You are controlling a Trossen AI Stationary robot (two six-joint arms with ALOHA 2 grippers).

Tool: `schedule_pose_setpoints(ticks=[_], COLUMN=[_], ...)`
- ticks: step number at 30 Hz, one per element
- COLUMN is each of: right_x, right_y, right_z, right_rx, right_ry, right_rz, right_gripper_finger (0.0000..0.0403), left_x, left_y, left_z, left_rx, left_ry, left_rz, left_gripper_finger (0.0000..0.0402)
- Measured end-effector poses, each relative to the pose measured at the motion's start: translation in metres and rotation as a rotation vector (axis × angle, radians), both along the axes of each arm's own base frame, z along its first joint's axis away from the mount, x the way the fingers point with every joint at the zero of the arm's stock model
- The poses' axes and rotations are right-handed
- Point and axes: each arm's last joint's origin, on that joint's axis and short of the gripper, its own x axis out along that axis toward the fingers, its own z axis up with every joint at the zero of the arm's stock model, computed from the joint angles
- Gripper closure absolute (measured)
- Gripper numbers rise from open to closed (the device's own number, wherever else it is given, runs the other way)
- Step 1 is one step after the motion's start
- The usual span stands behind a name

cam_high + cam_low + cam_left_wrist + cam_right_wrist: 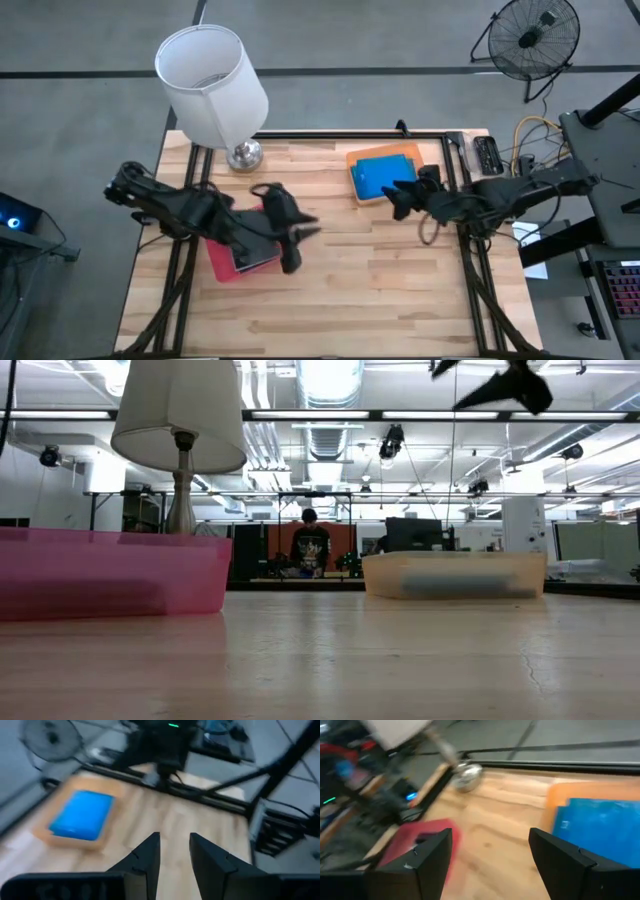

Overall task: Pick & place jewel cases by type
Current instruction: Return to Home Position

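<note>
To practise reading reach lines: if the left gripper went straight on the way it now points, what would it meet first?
Likely the bare table: the left gripper points at wood beside the orange tray, missing it. Depth is unclear.

Pale planked wood with visible grain and a dull sheen forms the tabletop (380,290). On it, the lamp (225,100) pairs a polished metal base (244,155) with a matt white shade (178,410). Just beside the lamp sits the pink tray (110,575), of translucent plastic. Farther from the lamp, the orange tray (455,575), of cloudy plastic, holds a smooth blue plastic jewel case (382,176). The left pincer (174,836) and right pincer (490,831) look matt black.
</note>
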Motion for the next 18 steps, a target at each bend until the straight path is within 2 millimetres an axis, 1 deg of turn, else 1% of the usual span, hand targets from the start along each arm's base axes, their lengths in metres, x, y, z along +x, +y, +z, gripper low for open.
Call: schedule_pose_setpoints(ticks=[3, 5, 8, 10, 13, 18], right_x=[-0.012, -0.021, -0.036, -0.044, -0.055, -0.068], right_y=[0.007, 0.009, 0.012, 0.013, 0.014, 0.018], right_z=[0.014, 0.023, 0.033, 0.038, 0.044, 0.049], right_rx=[-0.027, -0.051, -0.06, -0.069, -0.112, -0.21], right_ry=[-0.046, -0.079, -0.128, -0.149, -0.159, -0.145], right_rz=[0.122, 0.183, 0.251, 0.282, 0.342, 0.494], right_gripper_finger=[0.0149, 0.0151, 0.0151, 0.0149, 0.0146, 0.0142], left_x=[-0.018, -0.032, -0.052, -0.065, -0.081, -0.103], left_y=[0.011, 0.019, 0.03, 0.035, 0.042, 0.05], left_z=[0.007, 0.012, 0.014, 0.013, 0.008, -0.011], left_rx=[0.041, 0.055, 0.084, 0.098, 0.108, 0.092], left_ry=[-0.044, -0.087, -0.139, -0.163, -0.185, -0.201], left_rz=[0.089, 0.183, 0.327, 0.392, 0.441, 0.441], left_gripper_finger=[0.0314, 0.0314, 0.0314, 0.0314, 0.0314, 0.0314])
